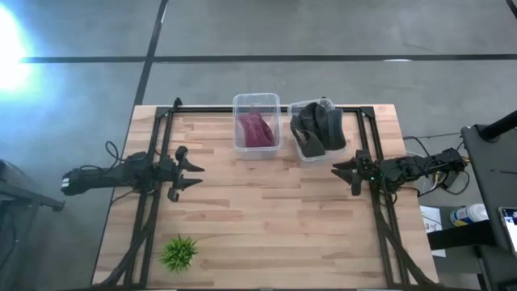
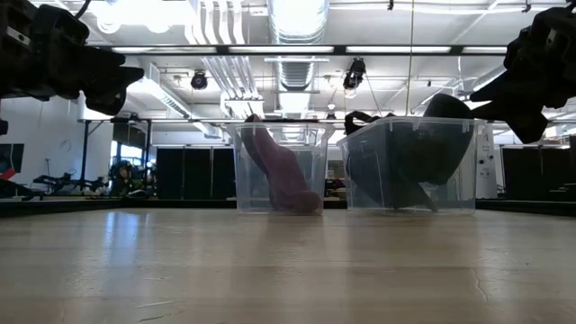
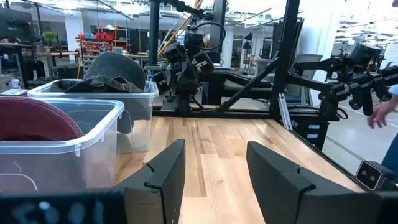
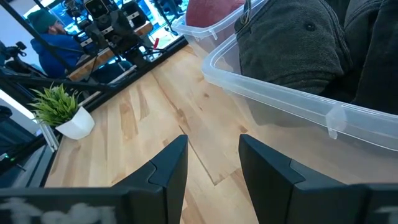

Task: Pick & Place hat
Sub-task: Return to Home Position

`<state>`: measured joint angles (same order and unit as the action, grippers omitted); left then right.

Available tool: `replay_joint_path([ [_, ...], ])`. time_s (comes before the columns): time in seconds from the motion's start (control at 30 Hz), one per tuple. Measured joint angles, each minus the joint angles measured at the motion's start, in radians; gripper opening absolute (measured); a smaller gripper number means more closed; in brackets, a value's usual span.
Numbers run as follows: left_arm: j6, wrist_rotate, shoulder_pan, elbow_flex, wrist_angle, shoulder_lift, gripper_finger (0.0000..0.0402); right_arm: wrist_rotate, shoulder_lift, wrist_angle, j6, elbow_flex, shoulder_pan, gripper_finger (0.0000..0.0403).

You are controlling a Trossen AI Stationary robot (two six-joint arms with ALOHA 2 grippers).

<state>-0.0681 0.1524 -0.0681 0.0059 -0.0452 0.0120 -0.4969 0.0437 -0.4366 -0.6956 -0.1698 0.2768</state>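
A dark grey hat [image 1: 317, 127] sits in the right clear bin [image 1: 300, 148] at the table's far side; it also shows in the low view [image 2: 405, 157] and both wrist views [image 4: 292, 43] [image 3: 112, 71]. A maroon hat [image 1: 256, 128] lies in the left clear bin [image 1: 257, 99]. My left gripper [image 1: 191, 171] hovers open over the table's left side. My right gripper [image 1: 342, 169] hovers open at the right, just near of the grey hat's bin. Neither touches anything.
A small green potted plant [image 1: 178, 253] stands near the table's near left corner. Bare wood table [image 1: 266, 210] lies between the two grippers and toward the near edge. A black frame [image 1: 161, 129] runs along the table's sides and far edge. A person's hand [image 3: 379, 115] shows beyond the table.
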Motion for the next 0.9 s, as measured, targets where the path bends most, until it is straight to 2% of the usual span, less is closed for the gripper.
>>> replay_joint_path([
  [0.73, 0.0, 0.0, 0.0, 0.0, 0.0, 0.0, 0.0165, 0.0, -0.001, -0.001, 0.0, 0.0, 0.0, 0.0141],
  [0.9, 0.0, 0.0, 0.0, 0.0, 0.0, 0.0, 0.0165, 0.001, -0.018, -0.001, 0.0, 0.001, -0.067, 0.0141],
])
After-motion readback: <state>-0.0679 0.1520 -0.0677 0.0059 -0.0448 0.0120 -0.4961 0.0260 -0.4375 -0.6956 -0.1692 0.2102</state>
